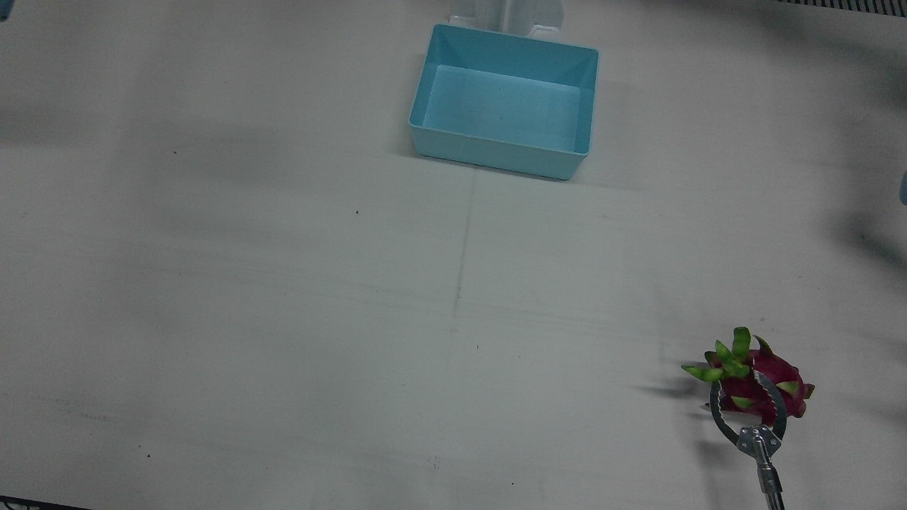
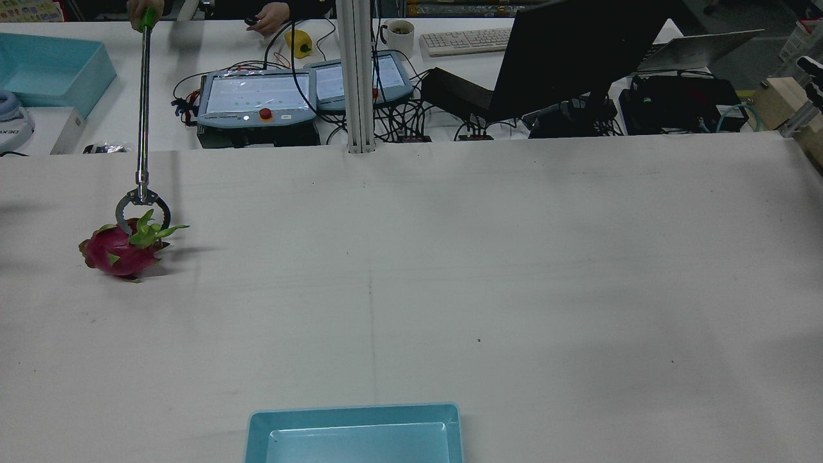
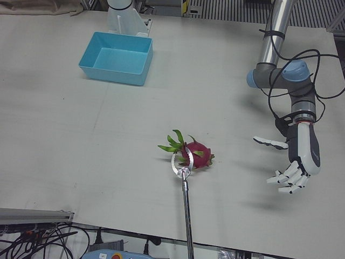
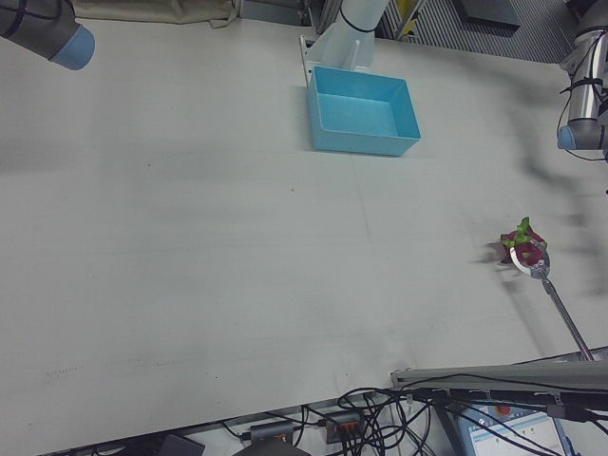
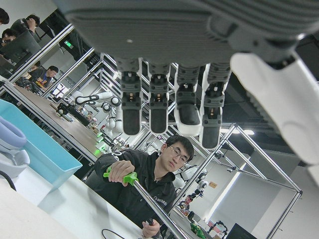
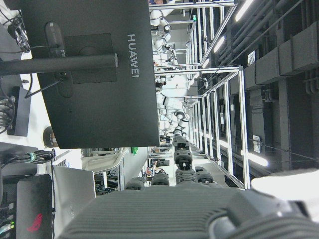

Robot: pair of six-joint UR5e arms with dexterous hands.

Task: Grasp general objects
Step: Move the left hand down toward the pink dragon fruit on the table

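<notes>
A pink dragon fruit [image 1: 769,386] with green leaf tips lies on the white table, near the operators' edge on my left arm's side. It also shows in the rear view [image 2: 119,251], the left-front view [image 3: 195,155] and the right-front view [image 4: 524,245]. A person's long metal grabber claw [image 3: 182,164] is closed around it. My left hand [image 3: 294,162] hangs open above the table, well apart from the fruit, with its fingers [image 5: 159,104] spread and empty. My right hand [image 6: 174,199] shows only in its own view, fingers extended and holding nothing.
A light blue bin [image 1: 496,159] stands by the pedestals at the robot's side of the table; it also shows in the left-front view [image 3: 110,73]. The grabber's pole [image 2: 143,96] reaches in from the operators' desk. Monitors and cables lie beyond the table's far edge.
</notes>
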